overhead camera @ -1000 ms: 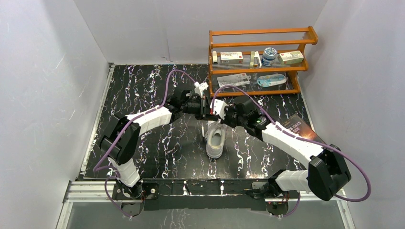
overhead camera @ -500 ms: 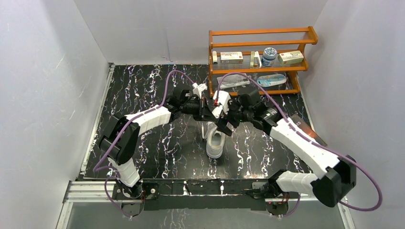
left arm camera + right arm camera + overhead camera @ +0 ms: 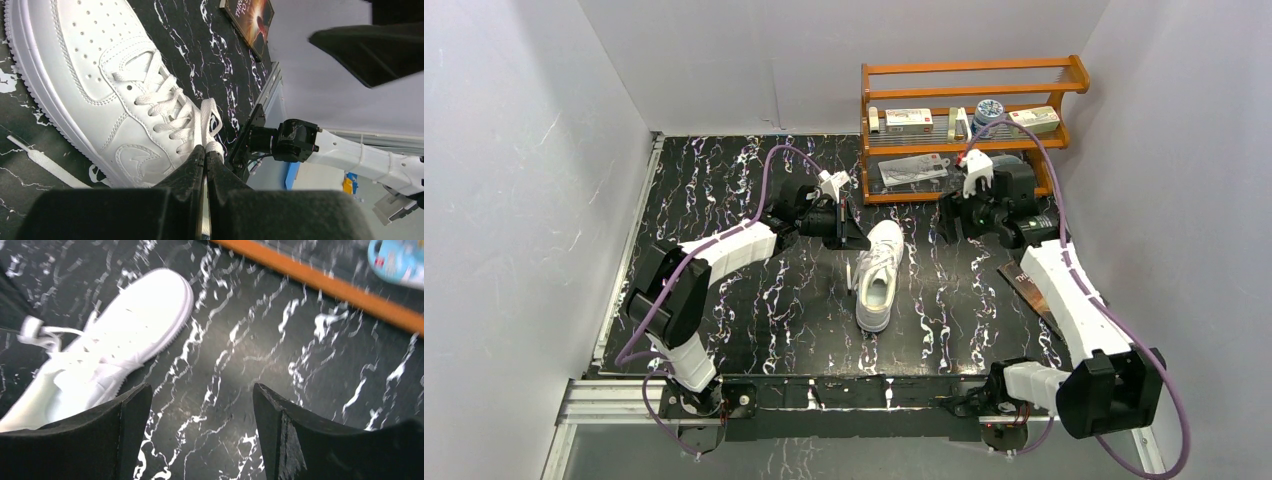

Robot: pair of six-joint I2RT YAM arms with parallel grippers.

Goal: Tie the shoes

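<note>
Left gripper (image 3: 205,152) has its jaws clenched tight on a loop of white lace (image 3: 212,122), pinched right at the tips. The white sneaker (image 3: 879,280) lies flat on its sole just past those tips, with the eyelet rows right in front of the jaws and the dotted toe further out. A loose lace end (image 3: 42,162) trails on the tabletop beside the sole.

Right gripper (image 3: 202,390) is released, jaws spread wide with only bare table between them. From there the sneaker is ahead and off to the left, well apart, and the orange bottom rail of the wooden shelf (image 3: 969,70) runs across just ahead of it.

The surface is a black tabletop (image 3: 724,200) with white marble veins, a bit glossy. Plain pale walls (image 3: 724,60) box it in on three sides, and a metal rail (image 3: 624,395) runs along the near edge where the arms are bolted. The shelf stands against the back wall with small boxes and packets on it. A dark book (image 3: 1034,285) lies flat behind the right jaws, partly under that arm
</note>
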